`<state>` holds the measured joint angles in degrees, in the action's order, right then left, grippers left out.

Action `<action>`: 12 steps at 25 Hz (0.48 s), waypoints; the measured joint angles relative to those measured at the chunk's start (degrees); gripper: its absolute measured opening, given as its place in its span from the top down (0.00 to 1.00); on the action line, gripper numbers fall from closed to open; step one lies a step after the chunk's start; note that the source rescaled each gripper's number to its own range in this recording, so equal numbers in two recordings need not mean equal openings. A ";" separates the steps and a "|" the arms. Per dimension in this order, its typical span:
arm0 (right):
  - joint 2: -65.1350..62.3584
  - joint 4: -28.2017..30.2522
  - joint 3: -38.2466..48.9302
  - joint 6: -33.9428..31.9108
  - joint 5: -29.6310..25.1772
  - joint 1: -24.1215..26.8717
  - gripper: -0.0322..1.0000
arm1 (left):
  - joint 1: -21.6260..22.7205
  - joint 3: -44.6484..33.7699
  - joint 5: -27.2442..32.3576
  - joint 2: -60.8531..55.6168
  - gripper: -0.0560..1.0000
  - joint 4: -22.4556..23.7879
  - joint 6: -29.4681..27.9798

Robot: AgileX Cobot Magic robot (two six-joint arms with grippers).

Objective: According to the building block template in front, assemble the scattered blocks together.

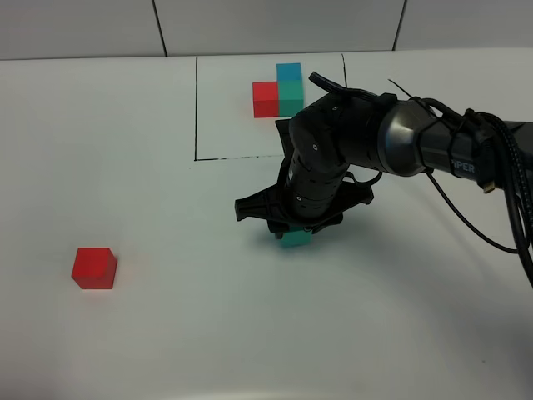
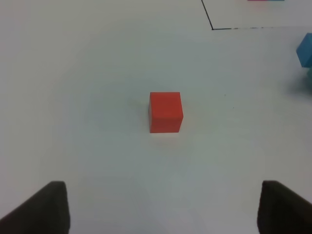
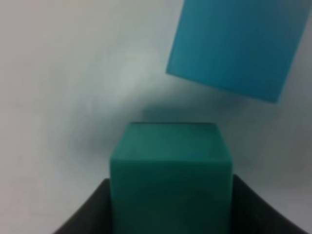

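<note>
Right wrist view: our right pincer (image 3: 170, 214) is clamped on the teal-green cube (image 3: 170, 165), nearer than the template (image 1: 279, 90), sky-blue cube (image 3: 234, 44) just beside. Our left pincer (image 2: 161, 209) stands apart, facing the red cube (image 2: 165, 112). Light, stiff, we judge: grip opposite flat faces.

The red cube (image 1: 94, 267) stands alone on the bench (image 1: 166, 333) with bare surface on every side. The left claw (image 2: 164, 195), jaws spread wide, has nothing between it and that cube. The right arm (image 1: 400, 142) lies across the middle, partly barring the way from the front to the template (image 1: 279, 90). The right claw (image 1: 294, 232) is clamped on the teal cube (image 3: 170, 170). The blue cube (image 3: 234, 44) sits near that one, with a narrow gap between them.
</note>
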<state>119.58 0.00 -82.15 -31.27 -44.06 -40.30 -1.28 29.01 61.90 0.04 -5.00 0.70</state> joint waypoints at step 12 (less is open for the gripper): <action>2.54 -0.71 -0.48 -2.98 2.61 0.16 0.96 | 0.00 0.00 0.05 0.00 0.11 0.00 0.00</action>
<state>122.13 -0.71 -82.63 -34.25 -41.46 -40.14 -1.28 29.01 61.95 0.04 -5.00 0.70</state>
